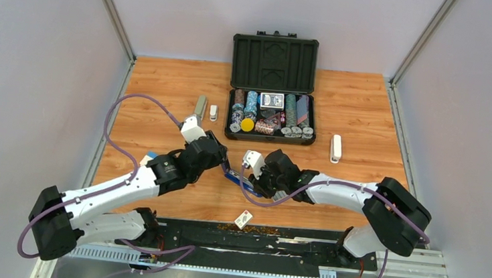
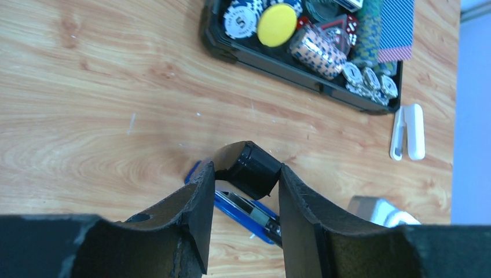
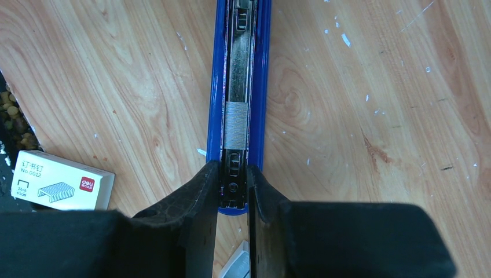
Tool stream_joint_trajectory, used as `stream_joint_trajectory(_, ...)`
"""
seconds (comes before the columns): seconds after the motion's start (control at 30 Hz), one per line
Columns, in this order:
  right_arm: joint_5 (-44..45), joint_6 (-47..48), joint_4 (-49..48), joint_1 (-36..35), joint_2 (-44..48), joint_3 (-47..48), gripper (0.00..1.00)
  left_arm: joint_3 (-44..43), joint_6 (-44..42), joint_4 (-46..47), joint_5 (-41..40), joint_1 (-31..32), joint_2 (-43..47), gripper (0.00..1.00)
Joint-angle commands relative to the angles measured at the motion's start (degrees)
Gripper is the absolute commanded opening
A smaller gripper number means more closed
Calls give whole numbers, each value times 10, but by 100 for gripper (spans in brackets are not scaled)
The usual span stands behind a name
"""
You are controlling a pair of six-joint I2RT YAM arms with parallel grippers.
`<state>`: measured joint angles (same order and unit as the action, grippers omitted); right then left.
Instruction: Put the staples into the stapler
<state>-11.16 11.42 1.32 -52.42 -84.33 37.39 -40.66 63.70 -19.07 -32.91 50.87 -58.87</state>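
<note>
Glossy blue plastic stapler (image 3: 264,87), ribbed metal staples (image 3: 236,124), wood-grain table (image 3: 376,116)

Pale lilac walls (image 1: 28,59) around a wooden tabletop (image 1: 161,78), aluminium corner posts (image 1: 113,13).

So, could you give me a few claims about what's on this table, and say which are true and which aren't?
1. The staples sit in the open rail of the blue stapler. True.
2. The right end effector has its fingers on either side of the blue stapler's end. True.
3. The poker chip case is shut. False: its lid stands open.
4. The left end effector holds the white stapler. False: the white stapler lies alone on the table, right of the case. The left end effector is opening around a black part of the blue stapler.
5. The staple box sits inside the case. False: it lies on the table.
</note>
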Motion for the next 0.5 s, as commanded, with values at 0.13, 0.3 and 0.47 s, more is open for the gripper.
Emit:
stream_joint_trajectory(0.13, -25, 8, -98, 4, 19, -17, 2, 14, 5, 0, 63, 57, -38, 50)
stream_joint_trajectory(0.3, -37, 3, -116, 13, 44, -36, 2, 18, 0, 24, 67, 80, -43, 53)
stream_joint_trajectory(0.47, -37, 1, -128, 16, 57, -46, 4, 23, 0, 52, 82, 98, -59, 55)
